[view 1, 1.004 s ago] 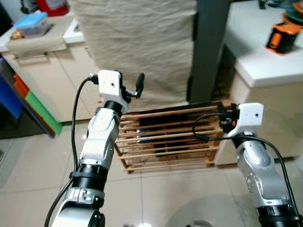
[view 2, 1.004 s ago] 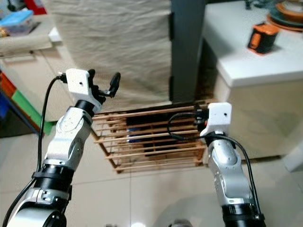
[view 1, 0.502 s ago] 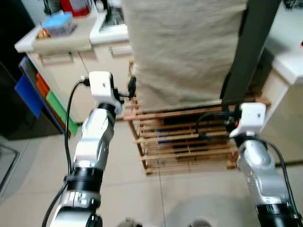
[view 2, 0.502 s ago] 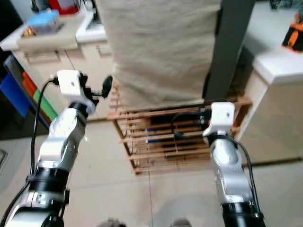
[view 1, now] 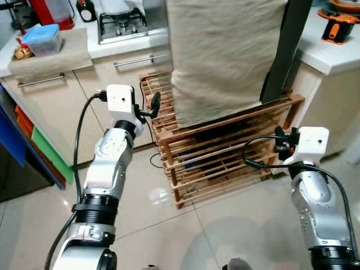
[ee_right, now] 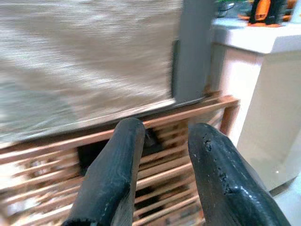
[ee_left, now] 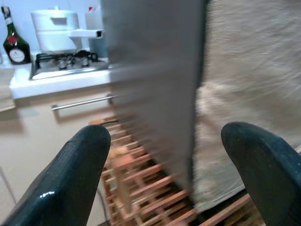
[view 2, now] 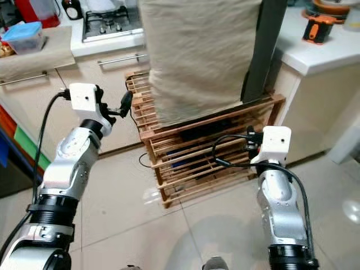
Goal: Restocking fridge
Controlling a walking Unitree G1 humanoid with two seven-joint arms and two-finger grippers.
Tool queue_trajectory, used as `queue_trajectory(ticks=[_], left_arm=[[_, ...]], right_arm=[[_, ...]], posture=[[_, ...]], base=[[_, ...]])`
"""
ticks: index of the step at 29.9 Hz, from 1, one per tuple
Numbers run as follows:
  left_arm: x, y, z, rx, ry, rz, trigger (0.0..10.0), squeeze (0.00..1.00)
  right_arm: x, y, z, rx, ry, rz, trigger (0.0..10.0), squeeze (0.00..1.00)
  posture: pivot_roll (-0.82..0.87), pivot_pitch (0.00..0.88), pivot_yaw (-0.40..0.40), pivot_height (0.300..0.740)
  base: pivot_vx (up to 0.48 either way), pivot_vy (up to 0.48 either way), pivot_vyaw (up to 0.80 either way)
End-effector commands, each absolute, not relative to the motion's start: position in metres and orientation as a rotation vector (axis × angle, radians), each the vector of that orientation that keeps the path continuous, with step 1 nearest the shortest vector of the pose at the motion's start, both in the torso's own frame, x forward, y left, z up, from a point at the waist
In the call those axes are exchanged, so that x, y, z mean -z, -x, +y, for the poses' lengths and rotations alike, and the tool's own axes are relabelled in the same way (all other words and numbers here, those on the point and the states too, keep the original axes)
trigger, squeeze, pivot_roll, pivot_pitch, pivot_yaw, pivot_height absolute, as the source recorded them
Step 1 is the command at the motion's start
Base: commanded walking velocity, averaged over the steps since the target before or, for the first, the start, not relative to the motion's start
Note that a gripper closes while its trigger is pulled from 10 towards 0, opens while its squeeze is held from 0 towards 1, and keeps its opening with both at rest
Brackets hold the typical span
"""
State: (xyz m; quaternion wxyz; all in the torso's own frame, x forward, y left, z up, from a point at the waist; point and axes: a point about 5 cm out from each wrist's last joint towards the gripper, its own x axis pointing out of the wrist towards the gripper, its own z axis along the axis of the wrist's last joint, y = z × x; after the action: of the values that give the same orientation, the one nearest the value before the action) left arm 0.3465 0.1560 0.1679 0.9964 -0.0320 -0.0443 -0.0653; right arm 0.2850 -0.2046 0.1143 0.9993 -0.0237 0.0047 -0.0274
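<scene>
Both arms are raised over a tiled floor (view 1: 39, 225). The left gripper (ee_left: 174, 174) is held with its fingers spread wide and nothing between them, near the corner of a wooden rack (view 1: 219, 160). The right gripper (ee_right: 162, 179) is seen with fingers slightly parted, empty, by the rack's other end. A beige cloth (view 1: 225, 53) is draped above the rack. Bare floor lies before it. A fridge cannot be identified.

Two silver arms held up over a wooden rack (view 2: 197, 149) under a big beige cloth (view 2: 199, 53), on a tiled floor (view 2: 112, 225).
</scene>
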Motion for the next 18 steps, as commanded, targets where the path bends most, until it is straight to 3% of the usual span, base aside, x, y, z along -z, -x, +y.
queue_trajectory(ticks=[1, 5, 6, 7, 9, 10, 12, 13, 14, 18], left_arm=[[-0.166, -0.347, 0.154, 0.145, 0.064, -0.074, 10.0, 1.0], [-0.161, -0.341, 0.137, 0.277, 0.058, -0.058, 10.0, 1.0], [-0.16, -0.339, 0.132, 0.307, 0.055, -0.059, 10.0, 0.92], [-0.158, -0.337, 0.127, 0.33, 0.058, -0.056, 10.0, 0.0], [-0.155, -0.336, 0.126, 0.328, 0.063, -0.044, 10.0, 0.0], [-0.154, -0.336, 0.127, 0.315, 0.07, -0.034, 10.0, 0.0], [-0.153, -0.336, 0.128, 0.309, 0.072, -0.032, 10.0, 0.0], [-0.153, -0.337, 0.132, 0.29, 0.059, -0.033, 10.0, 0.42], [-0.153, -0.338, 0.135, 0.282, 0.055, -0.035, 10.0, 1.0], [-0.154, -0.339, 0.138, 0.27, 0.056, -0.038, 10.0, 1.0]], right_arm=[[-0.123, -0.284, -0.21, 0.071, 0.071, -0.027, 10.0, 0.0], [-0.126, -0.283, -0.215, 0.094, 0.068, -0.047, 10.0, 0.0], [-0.127, -0.283, -0.216, 0.102, 0.065, -0.054, 10.0, 0.0], [-0.128, -0.283, -0.217, 0.113, 0.062, -0.063, 10.0, 0.0], [-0.128, -0.284, -0.217, 0.119, 0.058, -0.068, 10.0, 0.0], [-0.13, -0.284, -0.217, 0.122, 0.048, -0.079, 10.0, 1.0], [-0.13, -0.284, -0.217, 0.121, 0.047, -0.082, 10.0, 1.0], [-0.131, -0.284, -0.217, 0.134, 0.05, -0.085, 10.0, 1.0], [-0.13, -0.284, -0.217, 0.135, 0.051, -0.084, 10.0, 1.0], [-0.129, -0.285, -0.215, 0.131, 0.055, -0.084, 10.0, 1.0]], posture=[[-0.22, 0.0, 0.112, 0.72], [-0.22, 0.0, 0.111, 0.72], [-0.22, 0.0, 0.11, 0.72], [-0.22, 0.0, 0.111, 0.72], [-0.22, 0.0, 0.111, 0.72], [-0.21, 0.0, 0.109, 0.72], [-0.21, 0.0, 0.109, 0.72], [-0.21, 0.0, 0.107, 0.72], [-0.21, 0.0, 0.106, 0.72], [-0.21, 0.0, 0.106, 0.72]], base=[[0.0, 0.48, -0.73], [0.0, 0.48, -0.72], [0.0, 0.48, -0.72], [0.0, 0.48, -0.72], [0.0, 0.48, -0.72], [0.0, 0.48, -0.73], [0.0, 0.48, -0.73], [0.0, 0.48, -0.74], [0.0, 0.48, -0.74], [0.0, 0.48, -0.75]])
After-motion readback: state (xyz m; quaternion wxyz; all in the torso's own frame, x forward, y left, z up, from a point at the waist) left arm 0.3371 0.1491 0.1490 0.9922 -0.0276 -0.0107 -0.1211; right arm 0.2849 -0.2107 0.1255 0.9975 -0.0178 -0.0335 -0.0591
